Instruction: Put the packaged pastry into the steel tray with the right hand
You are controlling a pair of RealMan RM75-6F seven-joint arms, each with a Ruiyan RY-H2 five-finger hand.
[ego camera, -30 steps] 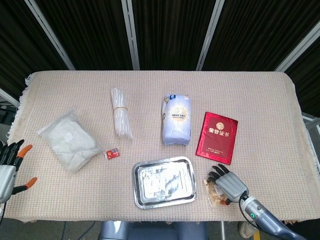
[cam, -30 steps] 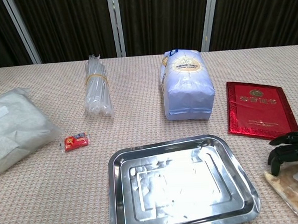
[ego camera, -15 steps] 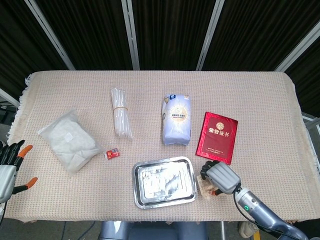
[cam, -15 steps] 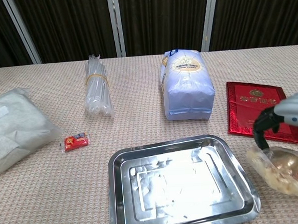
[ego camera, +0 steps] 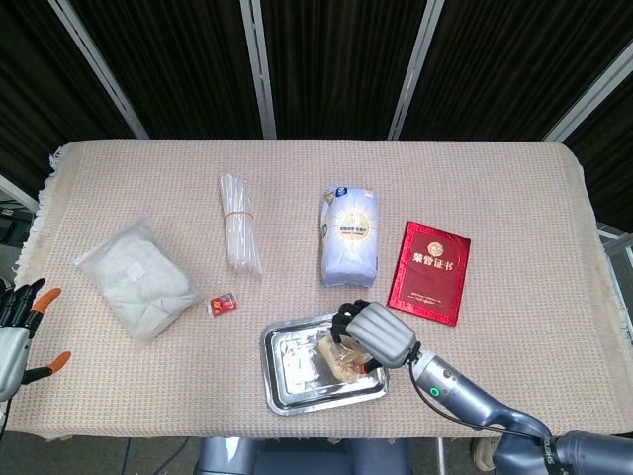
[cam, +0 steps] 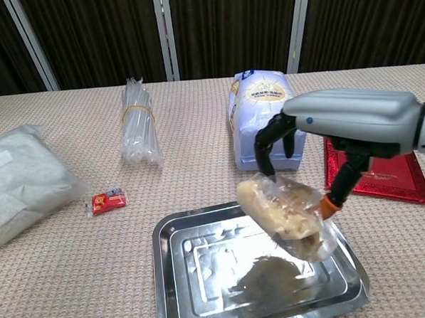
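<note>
From the head view, the right robot hand [ego camera: 371, 334] is over the steel tray [ego camera: 282, 381], fingers clamped on the packaged pastry [ego camera: 339, 358], which hangs above the tray's right half; the left robot hand [ego camera: 18, 327] sits off at the table [ego camera: 514, 198] edge, fingers spread, holding nothing. The risk here: let go too near the right rim and the soft pack could tip out over the lip onto the woven cloth. Down to the chest view, and the pastry [cam: 283, 211] is clearly airborne, tilted, its shadow on the tray [cam: 177, 275] floor. The wrapper is thin, crinkly clear film around a pale, lumpy bun, pinched by dark fingers [cam: 263, 148], so it may cling or slip. The tray is shiny, shallow, with rounded corners and a dented base, slick enough for the pack to slide.
</note>
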